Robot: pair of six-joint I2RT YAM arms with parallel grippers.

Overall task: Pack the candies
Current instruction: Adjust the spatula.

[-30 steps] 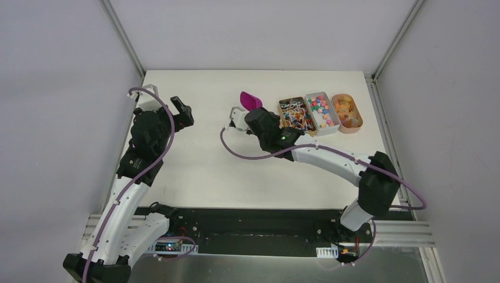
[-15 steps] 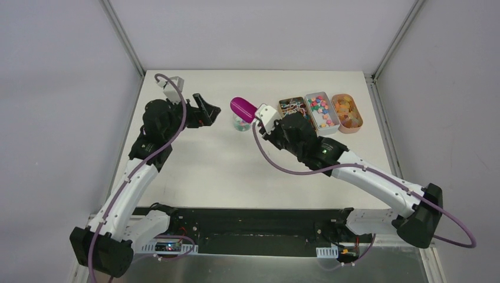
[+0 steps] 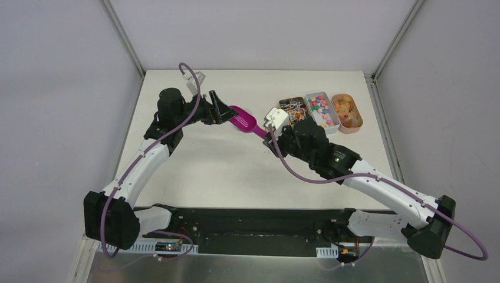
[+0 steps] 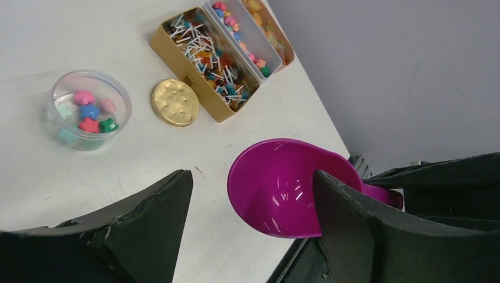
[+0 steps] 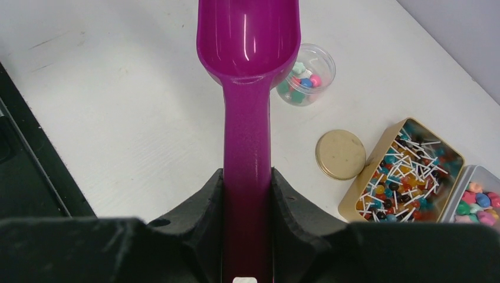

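Off the right flank of the bowl, partly tucked under its rim in the right wrist view, sits the small clear round plastic cup (image 4: 73,82) with a handful of candies (image 4: 88,112) in it: pink, blue, red, green. Handle of the glossy purple plastic scoop (image 5: 247,100) is clamped in the right gripper (image 5: 247,197). The bowl is empty, and its long axis runs straight out from the fingers toward the left arm, bowl end leading. Jaws of the left gripper (image 4: 250,177) are spread wide with nothing held; the bowl sits between them in its own view, contact can't be told. Most of the candies lie back past the handle end, on the right arm's side, in the white rectangular tin (image 3: 328,127) just beyond a gold tin (image 4: 187,75) of stick sweets. A flat gold round lid (image 5: 341,154) lies on the table off the handle's right, between cup and gold tin. Judgement: a refill looks due, so the scoop would have to swing back toward the white tin — right arm nearer that. Left gripper is nearer the cup, which lies off to one side of its jaws, not between them.
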